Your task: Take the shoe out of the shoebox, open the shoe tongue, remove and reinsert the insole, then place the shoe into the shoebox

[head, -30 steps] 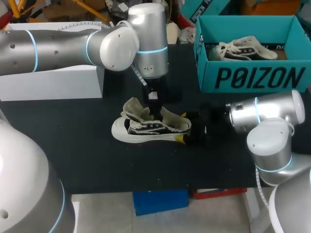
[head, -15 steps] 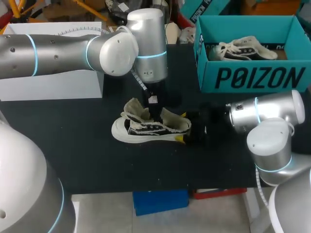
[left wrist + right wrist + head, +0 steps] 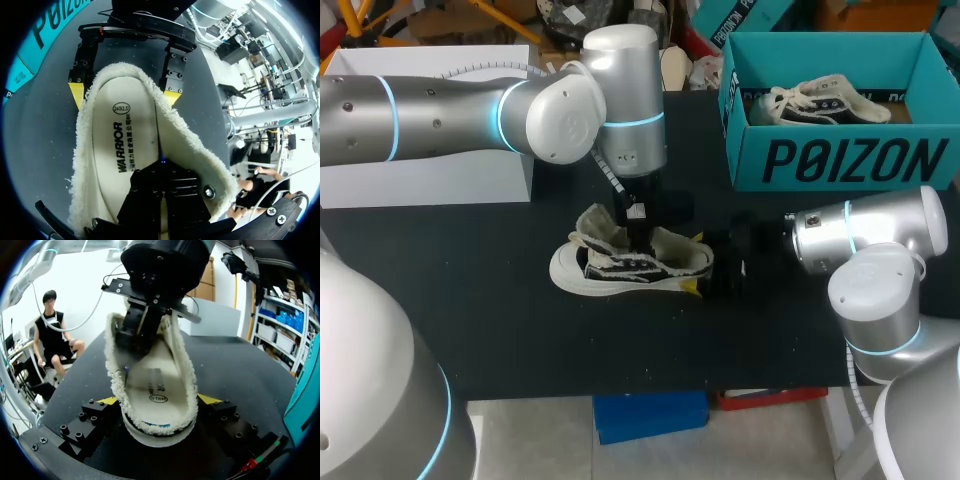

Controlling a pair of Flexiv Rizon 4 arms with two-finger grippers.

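Motion comes from the left gripper (image 3: 160,172): closed up, it has sunk slightly deeper into the shoe (image 3: 630,265), onto the insole (image 3: 130,150). The right gripper (image 3: 157,400) clamps the heel. The shoe lies mid-tabletop (image 3: 520,330), apart from the shoebox (image 3: 840,160) at the far right corner. Insole work seems under way.

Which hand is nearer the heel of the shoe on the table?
Right. The right hand straddles the heel of the shoe, with a yellow tip against each side. The left hand reaches down into the shoe's opening, nearer its middle.
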